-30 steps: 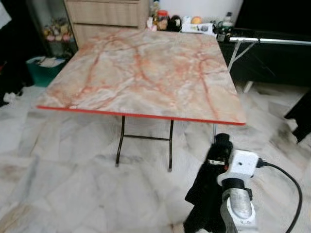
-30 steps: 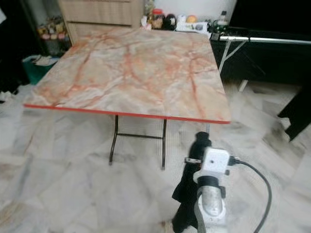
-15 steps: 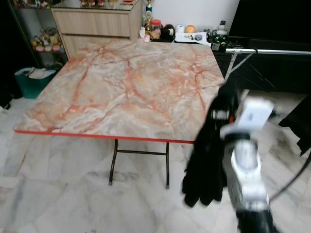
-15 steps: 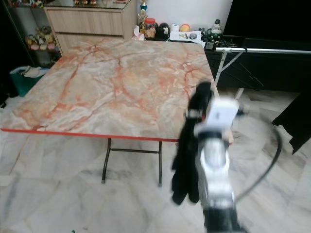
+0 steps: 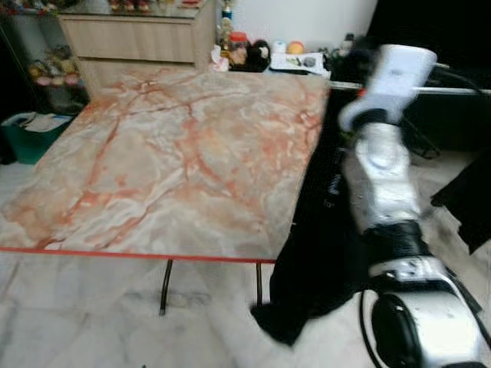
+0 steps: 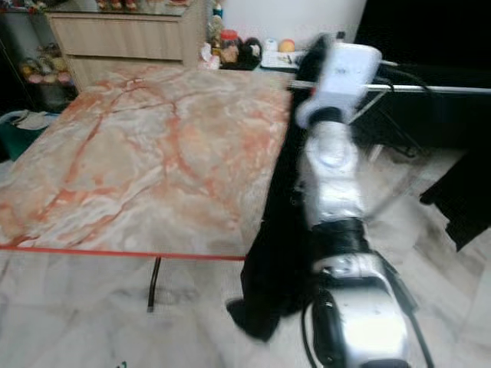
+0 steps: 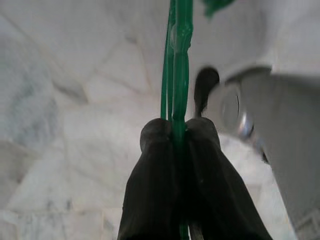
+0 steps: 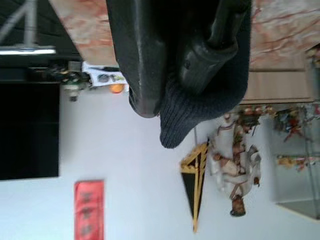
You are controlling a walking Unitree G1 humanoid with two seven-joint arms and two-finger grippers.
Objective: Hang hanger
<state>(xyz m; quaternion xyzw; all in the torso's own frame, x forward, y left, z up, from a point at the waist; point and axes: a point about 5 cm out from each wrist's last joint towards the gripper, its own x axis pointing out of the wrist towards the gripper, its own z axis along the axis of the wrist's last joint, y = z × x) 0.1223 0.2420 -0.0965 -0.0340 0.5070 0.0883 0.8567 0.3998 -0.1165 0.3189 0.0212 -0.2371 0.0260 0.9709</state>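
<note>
Right gripper (image 8: 210, 37) pinches black garment (image 5: 322, 253) beside table (image 5: 176, 153); left gripper (image 7: 176, 132) pinches green hanger (image 7: 180, 60).

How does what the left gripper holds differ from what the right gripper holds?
The left gripper is shut on a thin, stiff green hanger; the right gripper is shut on a soft, dark knitted garment. The hanger is seen over pale floor, while the garment hangs beside the marble-patterned table. Both are pinched between black fingers.

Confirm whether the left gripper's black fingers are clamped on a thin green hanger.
Yes: the left gripper has both fingers pressed together on the thin green hanger.
</note>
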